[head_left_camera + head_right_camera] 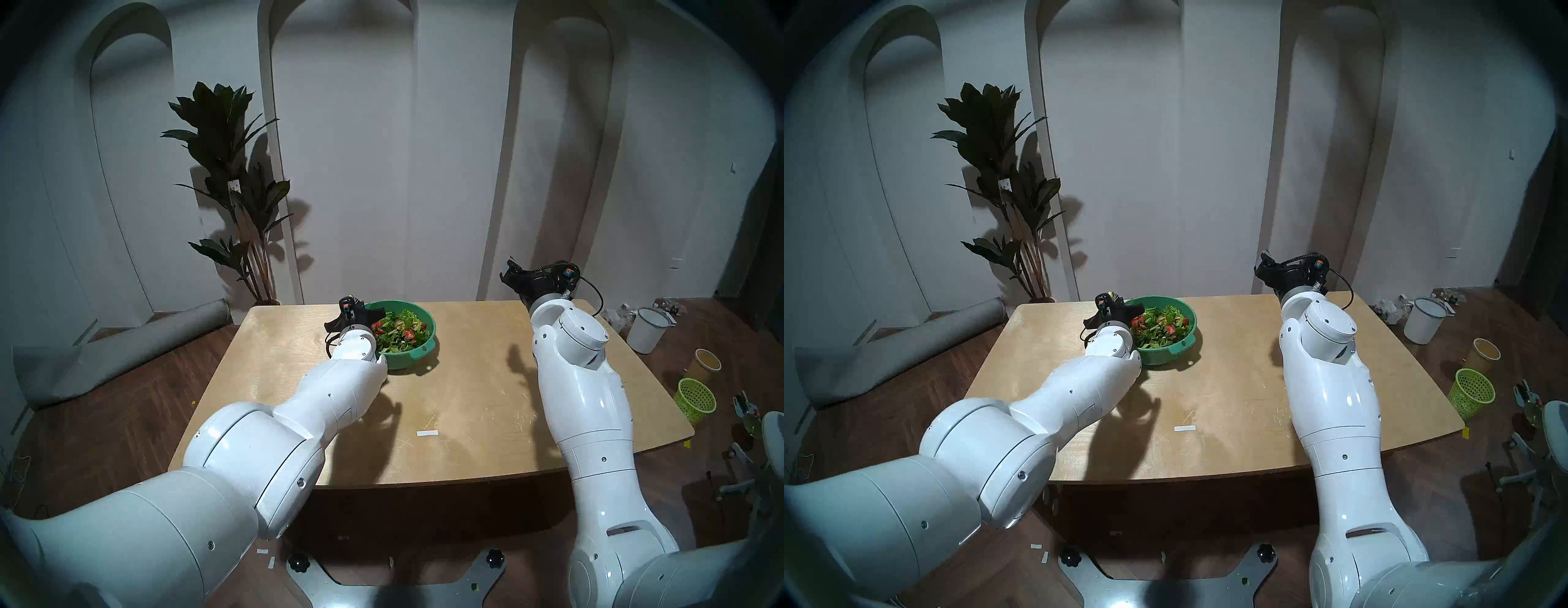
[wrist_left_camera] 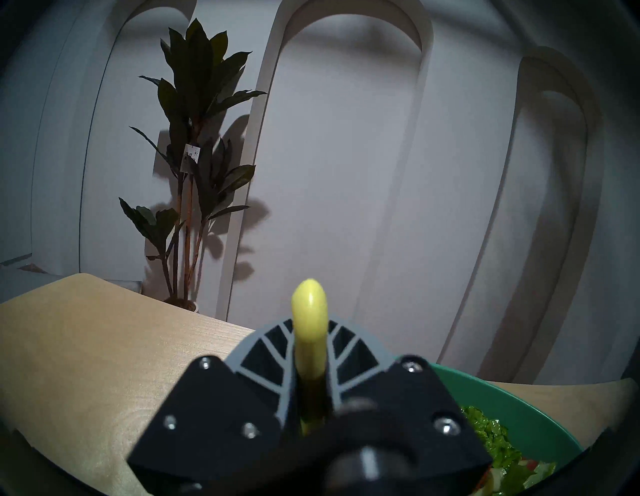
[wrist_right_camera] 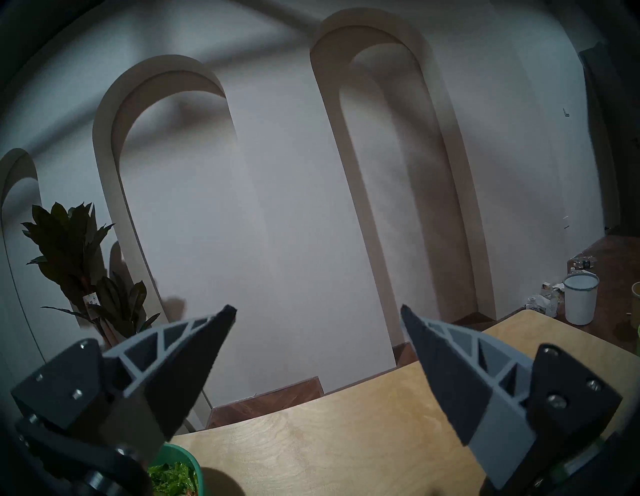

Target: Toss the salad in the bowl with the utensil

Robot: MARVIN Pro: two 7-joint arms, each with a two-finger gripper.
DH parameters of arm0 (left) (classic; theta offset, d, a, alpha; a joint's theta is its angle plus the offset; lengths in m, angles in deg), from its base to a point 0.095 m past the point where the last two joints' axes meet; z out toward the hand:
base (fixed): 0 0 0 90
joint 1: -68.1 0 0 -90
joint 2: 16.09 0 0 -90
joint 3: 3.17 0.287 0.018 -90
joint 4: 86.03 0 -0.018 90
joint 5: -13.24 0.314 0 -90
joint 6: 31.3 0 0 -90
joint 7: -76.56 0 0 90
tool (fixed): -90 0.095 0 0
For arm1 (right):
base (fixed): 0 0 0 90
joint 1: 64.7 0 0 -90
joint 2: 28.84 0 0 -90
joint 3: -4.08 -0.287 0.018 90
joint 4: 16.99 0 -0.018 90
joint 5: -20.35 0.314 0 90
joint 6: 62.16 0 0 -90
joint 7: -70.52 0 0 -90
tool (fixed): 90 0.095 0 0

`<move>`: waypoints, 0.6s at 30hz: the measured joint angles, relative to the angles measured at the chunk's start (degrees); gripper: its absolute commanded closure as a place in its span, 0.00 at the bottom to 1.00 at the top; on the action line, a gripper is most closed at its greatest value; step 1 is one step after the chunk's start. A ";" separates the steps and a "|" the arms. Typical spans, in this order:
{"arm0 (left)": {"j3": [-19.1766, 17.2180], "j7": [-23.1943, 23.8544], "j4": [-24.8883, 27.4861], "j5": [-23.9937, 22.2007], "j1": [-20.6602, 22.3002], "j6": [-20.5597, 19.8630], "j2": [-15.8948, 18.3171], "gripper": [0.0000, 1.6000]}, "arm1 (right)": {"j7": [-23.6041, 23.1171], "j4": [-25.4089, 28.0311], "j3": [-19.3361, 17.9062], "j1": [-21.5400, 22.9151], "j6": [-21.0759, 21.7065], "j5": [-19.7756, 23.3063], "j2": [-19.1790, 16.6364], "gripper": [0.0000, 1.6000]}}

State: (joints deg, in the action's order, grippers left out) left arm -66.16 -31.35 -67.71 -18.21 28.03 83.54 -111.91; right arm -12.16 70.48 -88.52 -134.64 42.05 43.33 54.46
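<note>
The teal-green bowl (image 1: pixel 424 346) stands on the far middle of the wooden table (image 1: pixel 466 403), filled with salad (image 1: pixel 399 331) of green leaves and red tomato pieces. My left gripper (image 1: pixel 352 308) hangs at the bowl's left rim. In the left wrist view its fingers (image 2: pixel 349 350) are shut on the yellow-green utensil (image 2: pixel 309 311), whose rounded end sticks out past the tips; the rest of the utensil is hidden. My right gripper (image 1: pixel 509 269) is raised over the table's far right, well clear of the bowl. It is open (image 3: pixel 318 313) with nothing between its fingers.
A strip of white tape (image 1: pixel 427 433) lies on the near middle of the table. On the floor to the right are a white bucket (image 1: pixel 647 335), a paper cup (image 1: pixel 706 365) and a lime mesh basket (image 1: pixel 695 401). A potted plant (image 1: pixel 237 191) and a rolled mat (image 1: pixel 123 352) are at the left.
</note>
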 measured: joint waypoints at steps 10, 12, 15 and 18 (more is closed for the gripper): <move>-1.44 2.46 -4.38 -1.65 2.63 -2.50 -0.03 0.37 | -0.01 -1.45 0.66 0.91 -0.17 -0.14 0.15 0.00; -1.50 2.83 -4.92 -1.82 2.97 -2.79 -0.03 0.25 | 0.00 -1.64 0.72 1.07 -0.19 -0.16 0.17 0.00; -1.54 3.48 -5.80 -1.92 3.58 -3.20 -0.02 0.03 | 0.06 -2.01 0.85 1.37 -0.26 -0.21 0.20 0.00; -1.51 3.92 -6.29 -1.86 4.06 -3.26 0.02 0.02 | 0.09 -2.38 0.93 1.60 -0.35 -0.24 0.23 0.00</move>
State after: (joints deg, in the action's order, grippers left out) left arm -67.67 -27.43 -74.00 -20.07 32.09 80.28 -111.89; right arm -12.07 68.11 -87.59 -133.04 41.71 43.09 54.69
